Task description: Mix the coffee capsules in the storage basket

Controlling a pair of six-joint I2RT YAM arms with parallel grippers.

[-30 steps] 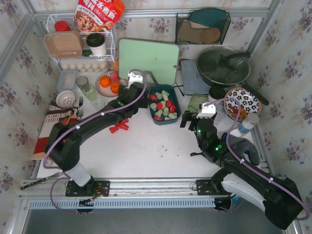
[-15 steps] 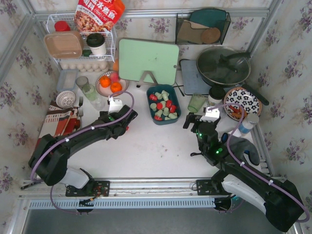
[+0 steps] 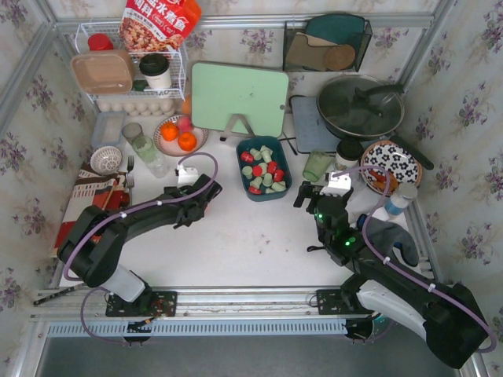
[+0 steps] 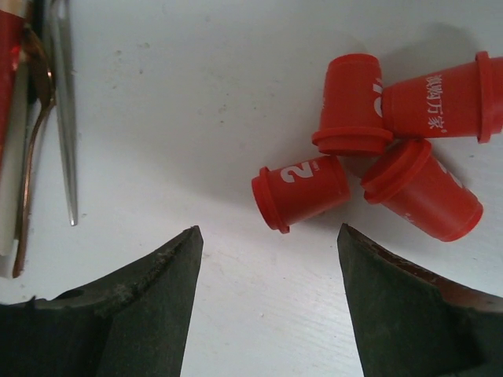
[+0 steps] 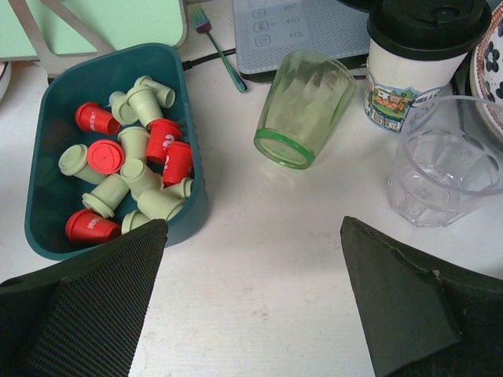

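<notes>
We see a white tabletop (image 3: 251, 236) carrying a dark teal rectangular plastic basket (image 5: 43, 200). Near it a pale green ribbed glass cup (image 5: 302, 110) lies tipped over, beside an upright clear glass tumbler (image 5: 440, 177). Elsewhere, four red tapered plastic capsules (image 4: 346, 102) lie huddled on their sides.

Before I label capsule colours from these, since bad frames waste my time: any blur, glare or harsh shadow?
Left wrist: red capsules sharp, print legible, shadows soft. Right wrist: storage basket contents crisp, colours distinct, only a mild sheen on the green glass. Top external: even light, no glare, but the coffee capsules look tiny.
</notes>
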